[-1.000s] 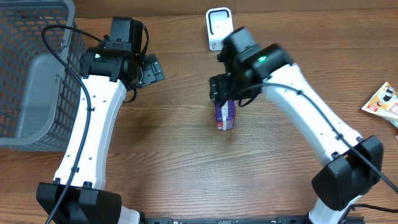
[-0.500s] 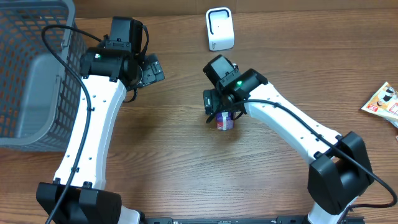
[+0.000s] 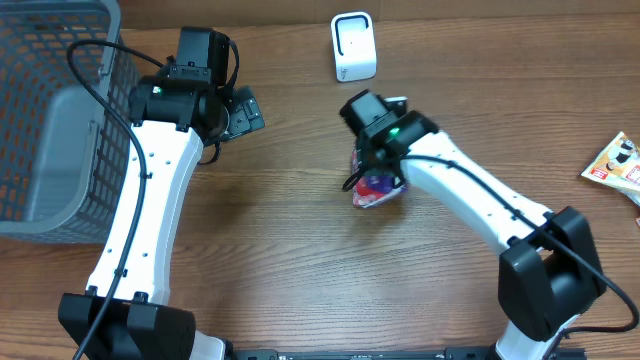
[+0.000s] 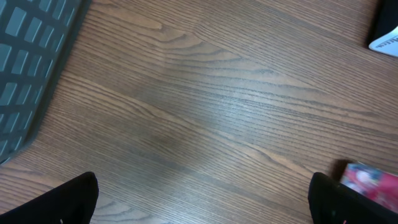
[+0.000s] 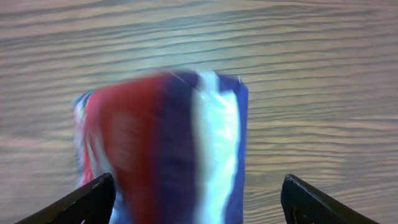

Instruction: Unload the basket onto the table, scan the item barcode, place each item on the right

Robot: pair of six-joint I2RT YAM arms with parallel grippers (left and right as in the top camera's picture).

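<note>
Looking down from overhead, the right gripper hangs over the purple-and-red packet lying mid-tabletop, with the white scanner further back. The left gripper is near the grey basket. Left wrist view: its fingers are spread wide over the wood, holding nothing, with the packet at the lower right edge. Right wrist view: the fingers stand wide apart, the blurred packet between them, not clamped.

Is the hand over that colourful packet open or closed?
Open. In its wrist view the hand has its fingers spread wide, with bare table between the packet and one finger.
</note>
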